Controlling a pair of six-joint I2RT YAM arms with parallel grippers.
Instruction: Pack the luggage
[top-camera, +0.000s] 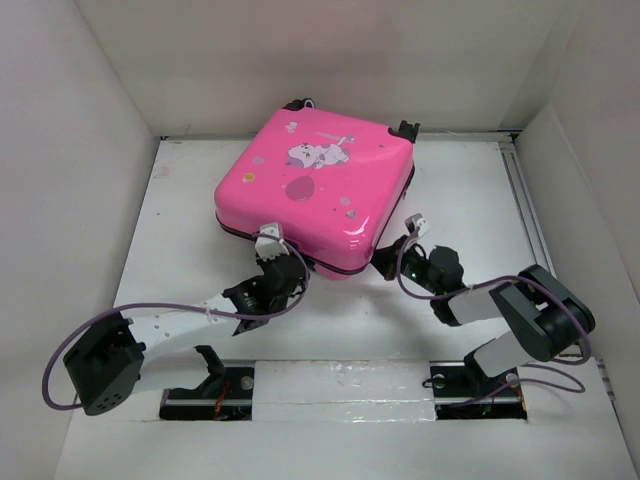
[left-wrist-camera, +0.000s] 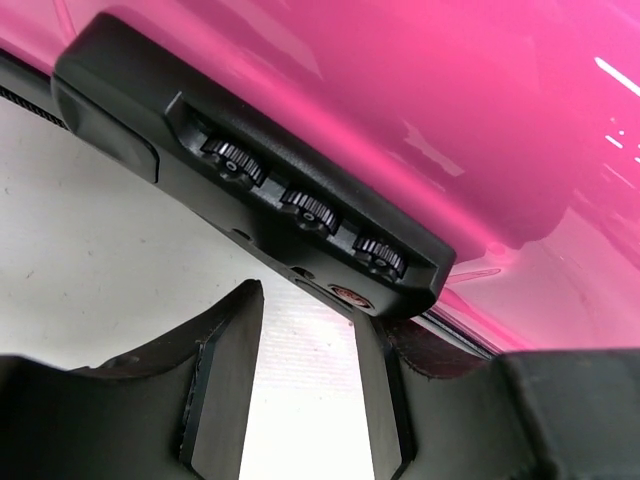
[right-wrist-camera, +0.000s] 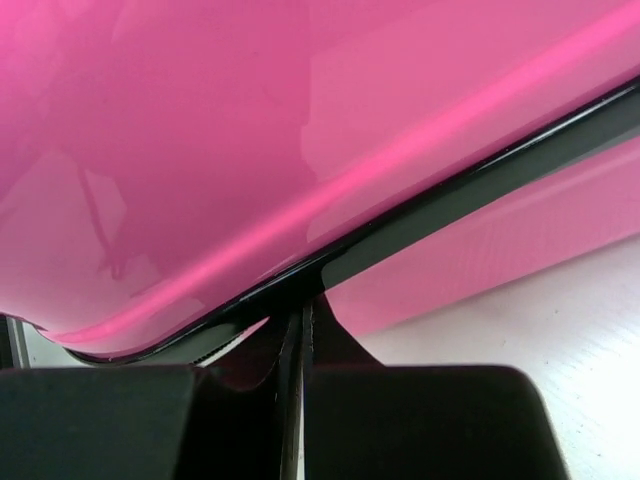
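Toward back-centre of tabletop (top-camera: 470, 190), luggage (top-camera: 315, 185) lies flat, shell shut, print side up. L gripper (left-wrist-camera: 303, 345) sits at its near-left edge, jaws spread apart, tips just below the combo lock (left-wrist-camera: 300, 205) w/ three dials. R gripper (right-wrist-camera: 300, 330) is at the near-right corner, jaws pressed together, tips right at the black seam (right-wrist-camera: 450, 195) btwn the pink halves.
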